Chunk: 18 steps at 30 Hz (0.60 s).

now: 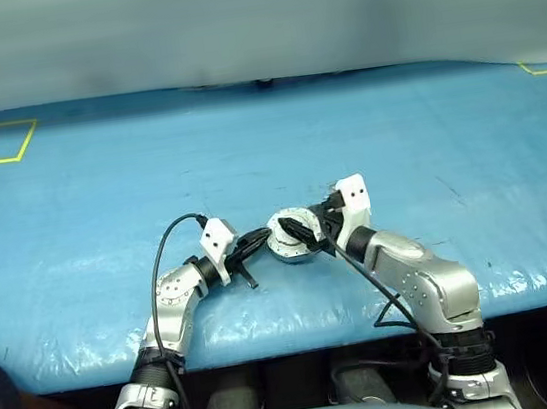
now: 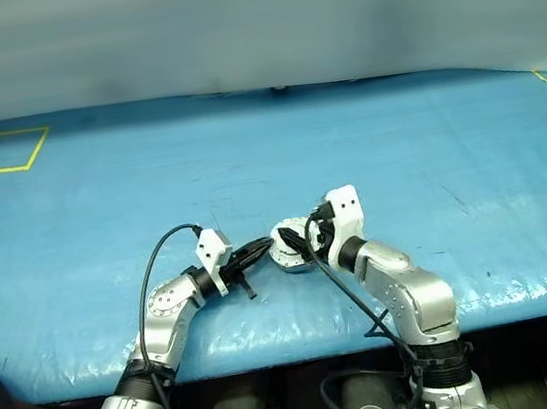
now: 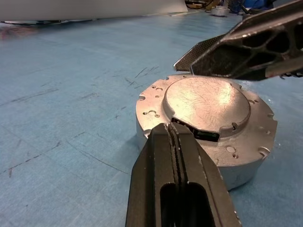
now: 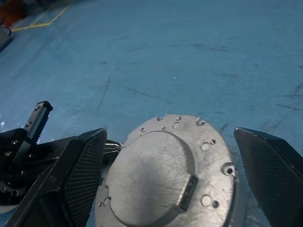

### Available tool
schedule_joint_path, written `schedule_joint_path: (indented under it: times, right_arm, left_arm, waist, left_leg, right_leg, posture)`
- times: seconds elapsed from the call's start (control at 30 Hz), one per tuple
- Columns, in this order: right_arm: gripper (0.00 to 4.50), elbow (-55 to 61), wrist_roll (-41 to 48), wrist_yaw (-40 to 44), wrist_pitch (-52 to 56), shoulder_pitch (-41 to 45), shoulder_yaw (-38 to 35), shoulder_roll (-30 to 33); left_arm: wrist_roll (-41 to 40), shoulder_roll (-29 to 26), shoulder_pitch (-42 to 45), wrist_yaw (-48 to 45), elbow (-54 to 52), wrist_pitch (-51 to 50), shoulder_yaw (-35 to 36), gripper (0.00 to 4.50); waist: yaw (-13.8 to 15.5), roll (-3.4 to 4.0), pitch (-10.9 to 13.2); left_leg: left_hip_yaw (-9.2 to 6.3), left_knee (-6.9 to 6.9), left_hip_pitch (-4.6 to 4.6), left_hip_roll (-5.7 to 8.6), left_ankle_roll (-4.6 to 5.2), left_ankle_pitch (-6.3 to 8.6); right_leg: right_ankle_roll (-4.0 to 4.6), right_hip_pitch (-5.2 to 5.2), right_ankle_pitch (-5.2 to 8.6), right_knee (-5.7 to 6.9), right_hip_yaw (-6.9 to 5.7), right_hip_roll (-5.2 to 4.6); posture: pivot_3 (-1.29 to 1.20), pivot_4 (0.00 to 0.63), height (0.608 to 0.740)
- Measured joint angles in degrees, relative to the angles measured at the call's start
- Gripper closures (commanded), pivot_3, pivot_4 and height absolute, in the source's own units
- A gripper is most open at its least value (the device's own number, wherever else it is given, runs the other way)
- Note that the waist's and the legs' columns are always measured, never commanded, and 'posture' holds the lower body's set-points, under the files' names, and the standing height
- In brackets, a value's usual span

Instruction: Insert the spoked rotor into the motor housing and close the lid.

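You see the motor housing (image 1: 291,236) lying flat on the blue table (image 1: 365,132), near the front edge, between the two arms. Its lid (image 3: 207,104) is closed on top and shows its plain grey outside with a small dark slot at one edge. The spoked rotor cannot be seen.

Your left arm comes from the left with the forearm low over the table and the wrist bent inward, so the left gripper (image 1: 255,240) points about level toward the housing. Its fingers (image 3: 177,184) are pressed together, holding nothing, and their tips are just beside the housing's side wall; I cannot tell if they touch it.

Your right arm comes from the right with the elbow bent and the wrist turned inward and a little downward. The right gripper (image 4: 189,161) stays above the lid. Its fingers (image 4: 85,175) are spread wide, one at each side of the housing, and they grip nothing.
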<state>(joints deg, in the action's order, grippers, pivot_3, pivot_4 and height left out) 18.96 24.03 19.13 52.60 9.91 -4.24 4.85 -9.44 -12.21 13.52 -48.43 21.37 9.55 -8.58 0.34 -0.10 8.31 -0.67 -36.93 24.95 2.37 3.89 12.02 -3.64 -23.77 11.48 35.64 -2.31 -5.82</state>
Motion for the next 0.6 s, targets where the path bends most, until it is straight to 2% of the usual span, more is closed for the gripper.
schedule_joint_path:
  times: [0.2,0.5,0.6]
  right_arm:
    - [0.01,0.01,8.67,-4.59,7.99,-0.08,-10.11,-3.60]
    - [0.01,-0.18,20.46,-8.39,16.13,-0.24,-16.76,-7.85]
    - [0.68,-1.25,23.77,-10.01,17.03,-0.34,-18.25,-9.50]
  left_arm:
    - [0.00,-0.20,-0.08,-0.11,0.03,0.03,-0.28,4.50]
    - [0.00,-0.20,-0.24,-0.05,-0.05,0.15,-0.29,4.50]
    - [0.00,-0.24,-0.29,0.03,-0.06,0.17,-0.30,4.50]
  waist:
    - [0.58,0.14,0.09]
    - [0.54,0.19,0.12]
    - [0.54,0.25,0.15]
  left_leg:
    - [-0.02,0.01,0.08,0.01,0.01,0.01]
    - [-0.02,0.00,0.07,0.01,0.02,0.02]
    - [-0.01,0.00,0.07,0.02,0.03,0.02]
  right_leg:
    - [0.02,-0.05,0.01,-0.01,-0.05,0.01]
    - [0.01,-0.04,0.02,-0.01,-0.05,0.02]
    - [0.00,-0.04,0.02,-0.01,-0.05,0.02]
  posture:
    - [0.00,0.150,0.740]
    - [0.00,0.150,0.740]
    - [0.00,0.150,0.740]
